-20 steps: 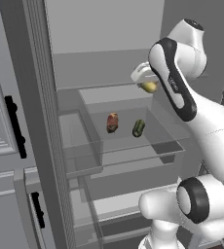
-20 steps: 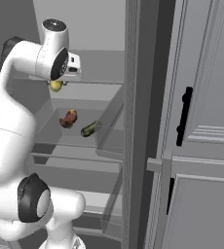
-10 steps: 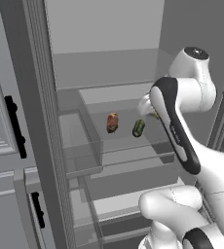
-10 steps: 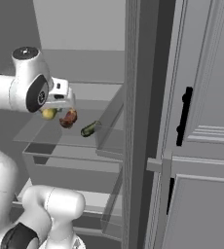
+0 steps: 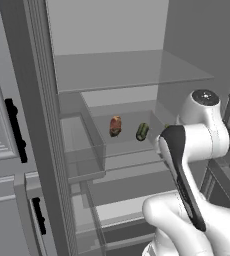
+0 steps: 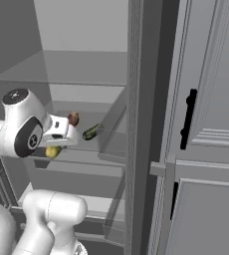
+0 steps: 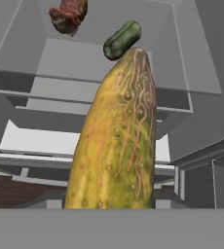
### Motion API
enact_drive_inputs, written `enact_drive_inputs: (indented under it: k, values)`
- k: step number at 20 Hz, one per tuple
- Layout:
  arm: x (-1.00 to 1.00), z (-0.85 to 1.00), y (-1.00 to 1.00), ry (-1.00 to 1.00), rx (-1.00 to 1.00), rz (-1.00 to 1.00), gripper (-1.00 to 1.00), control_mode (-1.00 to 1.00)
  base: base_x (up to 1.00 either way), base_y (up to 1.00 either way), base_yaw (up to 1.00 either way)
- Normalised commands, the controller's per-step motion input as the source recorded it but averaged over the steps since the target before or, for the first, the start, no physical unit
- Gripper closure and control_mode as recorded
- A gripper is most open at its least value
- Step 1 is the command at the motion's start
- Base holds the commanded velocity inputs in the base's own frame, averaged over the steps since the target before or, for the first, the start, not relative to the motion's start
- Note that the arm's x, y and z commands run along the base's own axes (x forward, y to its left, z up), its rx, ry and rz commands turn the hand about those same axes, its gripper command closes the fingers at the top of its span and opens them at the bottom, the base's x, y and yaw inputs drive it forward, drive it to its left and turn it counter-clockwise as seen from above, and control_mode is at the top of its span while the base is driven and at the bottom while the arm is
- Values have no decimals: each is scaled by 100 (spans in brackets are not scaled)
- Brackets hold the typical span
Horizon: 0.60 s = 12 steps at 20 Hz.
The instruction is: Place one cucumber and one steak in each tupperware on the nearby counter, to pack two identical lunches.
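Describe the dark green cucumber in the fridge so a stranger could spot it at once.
Look inside the open fridge, on the glass shelf. Two small things lie there: the dark green cucumber beside the reddish-brown steak. Another cucumber, yellowish, is in the gripper.

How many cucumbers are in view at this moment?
2. A yellowish cucumber is held in the jaws, outside the fridge; a dark green cucumber lies on the fridge shelf beside the steak. Others may be hidden.

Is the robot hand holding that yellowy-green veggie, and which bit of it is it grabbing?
Yes. The gripper holds a yellow-green cucumber by one end; the rest sticks out past the fingers toward the fridge shelf.
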Motion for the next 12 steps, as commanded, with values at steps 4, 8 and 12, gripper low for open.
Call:
enact_drive_inputs:
  k: [4, 8, 12]
  values:
    - [-73, 0, -31, 0, 2, 0, 100, -100, 0, 0, 0]
    - [-60, 0, -4, 0, 0, 0, 100, -100, 0, 0, 0]
    - [-36, 0, 0, 1, 0, 0, 100, -100, 0, 0, 0]
